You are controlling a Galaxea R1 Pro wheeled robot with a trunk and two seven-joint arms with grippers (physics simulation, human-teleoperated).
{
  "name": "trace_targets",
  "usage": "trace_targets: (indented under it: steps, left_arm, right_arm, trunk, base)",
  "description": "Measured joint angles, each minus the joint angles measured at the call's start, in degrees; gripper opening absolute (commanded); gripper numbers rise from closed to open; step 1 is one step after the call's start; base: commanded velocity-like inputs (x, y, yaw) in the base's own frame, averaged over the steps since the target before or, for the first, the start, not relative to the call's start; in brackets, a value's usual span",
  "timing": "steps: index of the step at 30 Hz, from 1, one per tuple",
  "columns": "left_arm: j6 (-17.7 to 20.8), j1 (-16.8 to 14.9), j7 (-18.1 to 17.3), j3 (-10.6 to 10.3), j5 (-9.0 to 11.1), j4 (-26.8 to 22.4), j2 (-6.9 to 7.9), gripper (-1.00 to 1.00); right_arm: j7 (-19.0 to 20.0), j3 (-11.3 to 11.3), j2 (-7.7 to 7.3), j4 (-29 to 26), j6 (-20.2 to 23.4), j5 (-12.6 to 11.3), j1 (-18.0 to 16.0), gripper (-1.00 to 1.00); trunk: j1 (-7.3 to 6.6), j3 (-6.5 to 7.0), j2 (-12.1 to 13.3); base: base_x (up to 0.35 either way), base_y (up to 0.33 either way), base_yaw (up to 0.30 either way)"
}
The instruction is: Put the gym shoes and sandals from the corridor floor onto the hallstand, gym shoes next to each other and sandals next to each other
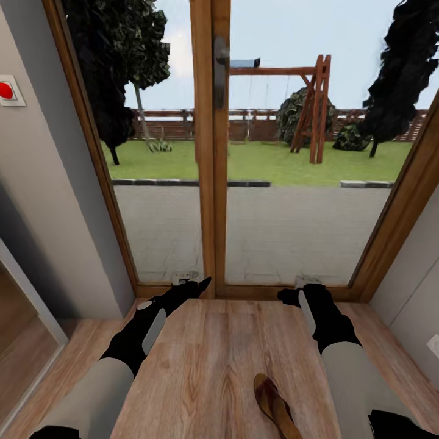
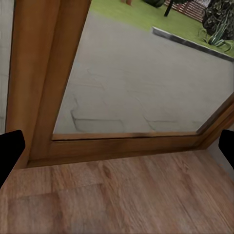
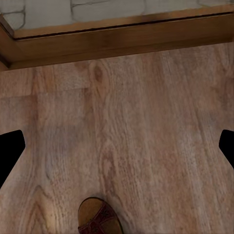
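One brown sandal is being seen on the wood floor, near the right arm, lying long-ways toward the glass door and leaning a little left. Both claws, left and right, are being held apart with nothing in them, near the door.

Sandal on corridor floor cut off by head view's bottom edge; right wrist view shows just its one end. Red wall button cropped at left edge.
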Motion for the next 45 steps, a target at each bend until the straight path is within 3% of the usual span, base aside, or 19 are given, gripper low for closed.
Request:
trace_targets:
  steps: [18,25,36,43,44,45]
  left_arm:
    - [0.0,0.0,0.0,0.0,-0.1,-0.1,0.0,1.0]
    - [0.1,0.0,0.1,-0.2,-0.2,-0.1,0.0,1.0]
    - [2.9,0.0,-0.1,-0.1,0.0,-1.2,0.07,1.0]
    - [3.6,0.0,0.1,-0.8,-1.9,-2.5,1.62,1.0]
    - [5.9,-0.1,0.2,-0.8,-2.9,-3.0,2.42,1.0]
    - [6.5,-0.2,0.2,-0.9,-3.0,-3.1,2.48,1.0]
  right_arm:
    - [0.0,0.1,-0.02,0.2,-0.3,0.4,0.0,1.0]
    - [0.1,0.0,-0.08,0.1,-5.1,0.2,0.0,1.0]
    - [0.0,0.0,0.0,0.7,-6.6,0.2,0.0,1.0]
    - [0.2,0.2,-0.26,7.6,-8.5,0.3,0.0,1.0]
    - [0.3,0.2,-0.37,13.2,-15.6,0.3,0.0,1.0]
    - [0.3,0.2,-0.39,14.8,-17.4,0.3,0.0,1.0]
  trunk:
    - [0.0,0.0,0.0]
    - [0.0,0.0,0.0]
    - [0.0,0.0,0.0]
    - [0.0,0.0,0.0]
    - [0.04,-0.22,0.0]
    - [0.06,-0.44,0.0]
  base:
    - [0.0,0.0,0.0]
    - [0.0,0.0,0.0]
    - [0.0,0.0,0.0]
    - [0.0,0.0,0.0]
    - [0.0,0.0,0.0]
    - [0.0,0.0,0.0]
